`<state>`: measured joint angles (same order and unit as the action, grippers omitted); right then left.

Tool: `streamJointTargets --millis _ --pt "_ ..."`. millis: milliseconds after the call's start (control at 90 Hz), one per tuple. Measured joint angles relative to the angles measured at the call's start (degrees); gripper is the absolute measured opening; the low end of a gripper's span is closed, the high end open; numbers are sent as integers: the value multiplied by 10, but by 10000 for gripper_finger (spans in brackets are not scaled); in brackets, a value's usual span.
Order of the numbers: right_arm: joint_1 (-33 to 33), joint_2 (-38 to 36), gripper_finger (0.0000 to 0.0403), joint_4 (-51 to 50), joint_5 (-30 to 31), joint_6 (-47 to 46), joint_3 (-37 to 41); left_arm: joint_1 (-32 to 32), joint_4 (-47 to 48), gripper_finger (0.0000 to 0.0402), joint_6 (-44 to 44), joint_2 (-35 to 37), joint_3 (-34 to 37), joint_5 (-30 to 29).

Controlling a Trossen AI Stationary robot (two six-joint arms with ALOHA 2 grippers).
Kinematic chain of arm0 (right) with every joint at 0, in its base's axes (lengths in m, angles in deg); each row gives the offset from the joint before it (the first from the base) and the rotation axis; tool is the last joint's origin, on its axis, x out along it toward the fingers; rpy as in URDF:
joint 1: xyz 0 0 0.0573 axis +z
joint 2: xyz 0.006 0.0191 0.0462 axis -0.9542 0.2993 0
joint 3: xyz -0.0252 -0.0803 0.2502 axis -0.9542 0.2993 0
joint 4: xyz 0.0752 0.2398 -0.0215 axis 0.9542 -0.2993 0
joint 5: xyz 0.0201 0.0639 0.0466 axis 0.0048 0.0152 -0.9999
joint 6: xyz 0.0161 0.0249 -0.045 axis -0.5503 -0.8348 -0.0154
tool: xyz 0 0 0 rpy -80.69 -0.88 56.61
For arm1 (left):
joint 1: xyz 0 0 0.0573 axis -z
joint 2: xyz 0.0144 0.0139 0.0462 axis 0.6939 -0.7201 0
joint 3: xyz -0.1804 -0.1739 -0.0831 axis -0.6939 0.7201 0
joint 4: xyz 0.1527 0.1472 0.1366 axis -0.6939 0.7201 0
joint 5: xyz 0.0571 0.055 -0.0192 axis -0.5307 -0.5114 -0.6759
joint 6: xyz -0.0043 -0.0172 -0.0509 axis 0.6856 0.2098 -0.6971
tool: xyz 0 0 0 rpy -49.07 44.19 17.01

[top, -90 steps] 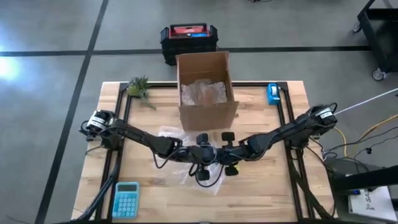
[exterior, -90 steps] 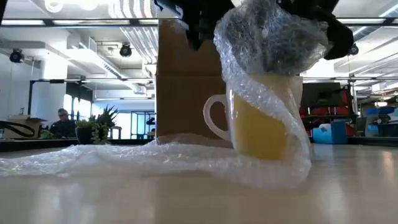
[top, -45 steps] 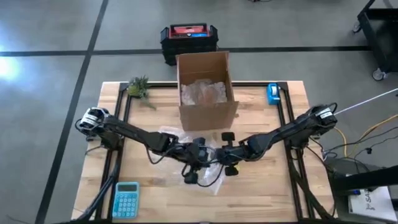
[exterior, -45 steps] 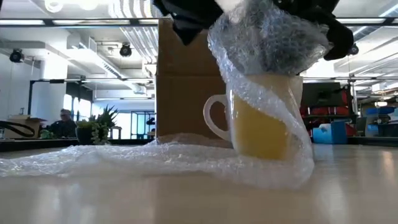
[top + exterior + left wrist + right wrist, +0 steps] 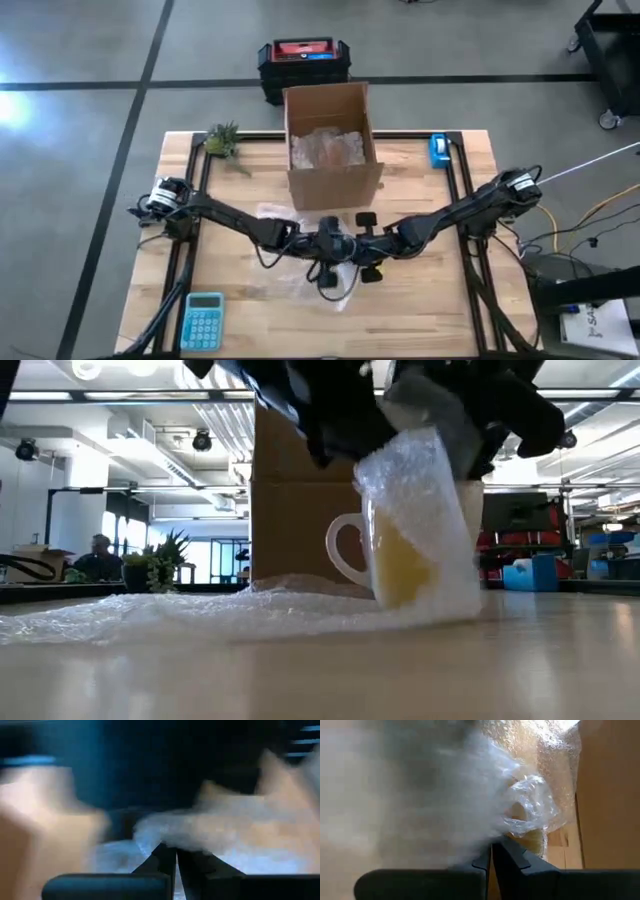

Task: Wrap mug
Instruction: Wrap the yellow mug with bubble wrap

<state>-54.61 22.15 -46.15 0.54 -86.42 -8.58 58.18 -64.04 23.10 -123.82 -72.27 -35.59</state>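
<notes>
A yellow mug (image 5: pixel 392 568) with a white handle (image 5: pixel 337 550) stands upright on the wooden table (image 5: pixel 420 300). Clear bubble wrap (image 5: pixel 425 490) is draped over its top and near side. The rest of the sheet (image 5: pixel 190 610) lies spread on the table toward the left. My left gripper (image 5: pixel 328 248) and my right gripper (image 5: pixel 362 252) meet above the mug, both shut on the wrap. The dark arms hide the mug's rim in the low view. My left gripper pinches the bubble wrap (image 5: pixel 160 832) between its two shut fingers, above the mug; blur hides which edge or fold it has. My right gripper pinches a bunched part of the wrap (image 5: pixel 485 837) between its shut fingers, coming from the table's right. The wrap runs down from it over the mug's side (image 5: pixel 440 530).
An open cardboard box (image 5: pixel 330 140) with more wrap inside stands just behind the mug. A blue calculator (image 5: pixel 203 320) lies at the near left, a small plant (image 5: pixel 225 140) at the far left, and a blue tape dispenser (image 5: pixel 438 150) at the far right.
My left gripper shifted slightly toward the table's left, then back, above the mug. The puffed bulge of wrap above the mug has been drawn down flat against its side, and the loose loop at the mug's right foot has pulled in.
</notes>
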Motion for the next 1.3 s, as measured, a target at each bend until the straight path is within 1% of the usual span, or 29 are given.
streamJointTargets --millis 44,256,389,500,556,611,689,800,956,1044,1167,1300 --pt "0 0 2 1 0 0 0 -1 0 0 0 0 1 -7" --pt "0 -6 2 -13 -2 8 -8 -5 -8 0 -15 -24 16 -6" --pt "2 -24 2 -85 -3 10 -54 -4 -19 0 -15 -35 16 -7" --pt "2 -34 2 -175 -1 10 -98 -5 -21 0 -15 -35 17 -1" --pt "2 -38 2 -188 -1 10 -111 -5 -22 0 -15 -34 18 1" --pt "2 -40 2 -170 -1 7 -115 -5 -25 0 -15 -34 18 2" --pt "2 -40 2 -109 -5 12 -109 -5 -26 0 -16 -34 18 3" --pt "2 -18 2 -53 -7 23 -85 -4 -26 0 -16 -34 18 5" --pt "2 16 2 -47 -5 5 -59 -2 -13 0 -16 -28 19 12" --pt "3 24 2 -49 -7 -10 -48 0 0 0 -17 -11 20 14" --pt "1 31 2 -53 -22 -14 -40 3 6 0 -27 34 17 13" --pt "1 29 2 -41 -22 -14 -42 6 14 0 -30 73 20 13"
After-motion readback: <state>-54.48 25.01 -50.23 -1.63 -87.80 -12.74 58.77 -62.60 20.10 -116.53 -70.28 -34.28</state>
